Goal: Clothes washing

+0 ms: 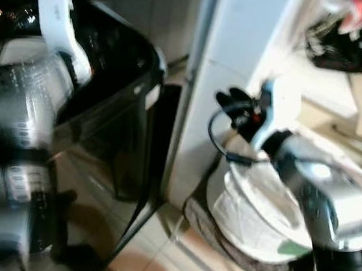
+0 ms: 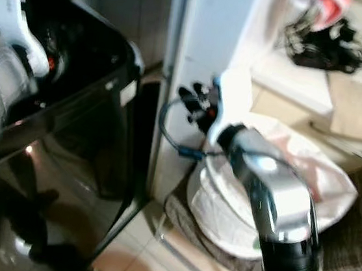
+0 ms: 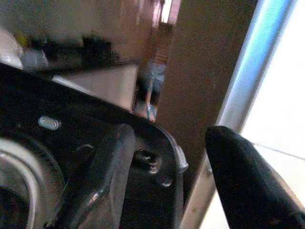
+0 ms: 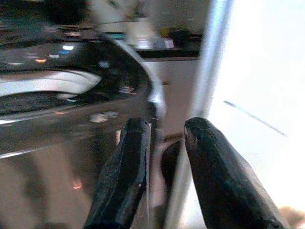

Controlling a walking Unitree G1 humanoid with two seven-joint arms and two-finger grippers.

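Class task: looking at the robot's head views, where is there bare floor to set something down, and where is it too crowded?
Free: the pale tiled floor between the glossy black washing machine and the white laundry basket. Crowded: the dark gap between the machine and the white upright panel looks narrow, with the right claw hanging beside it.

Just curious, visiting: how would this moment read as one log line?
left gripper: open, over washer | right gripper: open, empty, beside washer | laundry basket: on chair
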